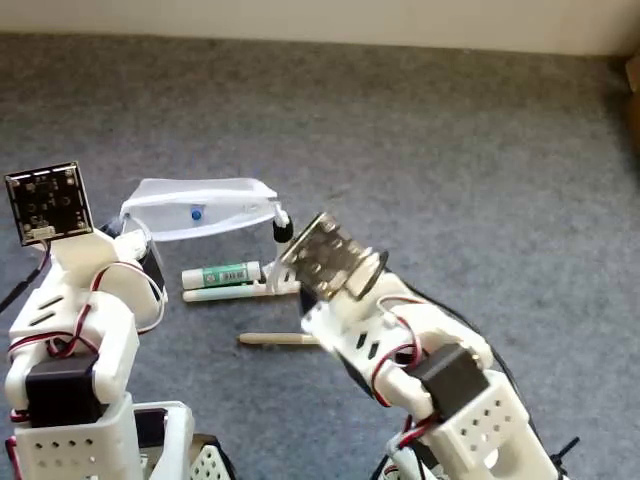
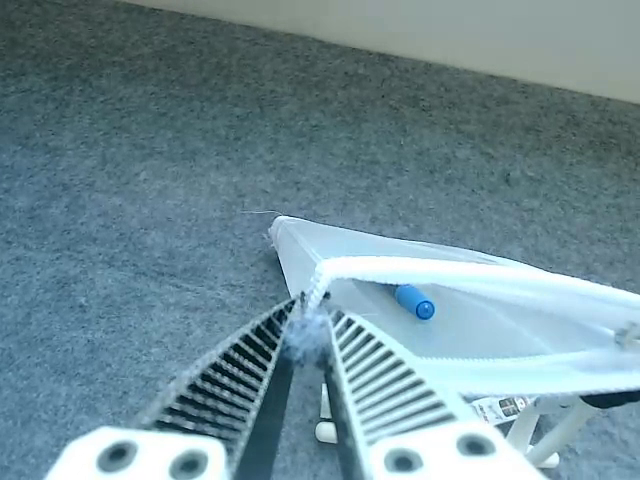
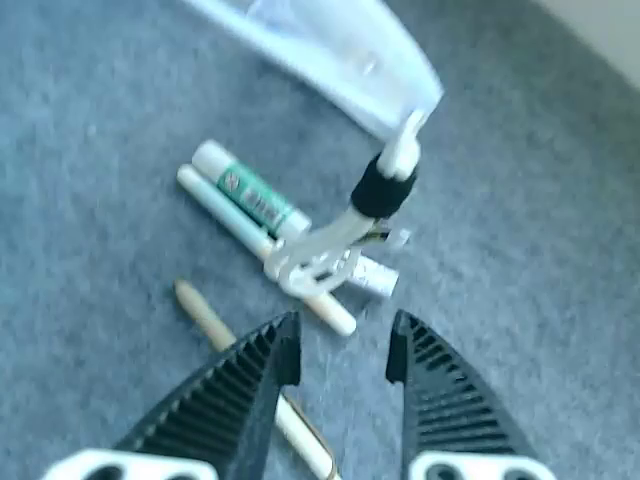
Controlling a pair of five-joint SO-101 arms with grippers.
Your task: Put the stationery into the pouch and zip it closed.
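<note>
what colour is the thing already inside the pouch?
Blue. The small item lies inside the clear pouch; the left wrist view shows it best.

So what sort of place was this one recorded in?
Probably an indoor tabletop robot workspace: a grey carpet-like surface running to a pale wall strip, two white plastic robot arms, and a clear plastic zip pouch beside loose stationery.

White plastic arms (image 1: pixel 110 345), red and black wires (image 1: pixel 82 312), ribbed black claw fingers (image 3: pixel 245 385)
</note>
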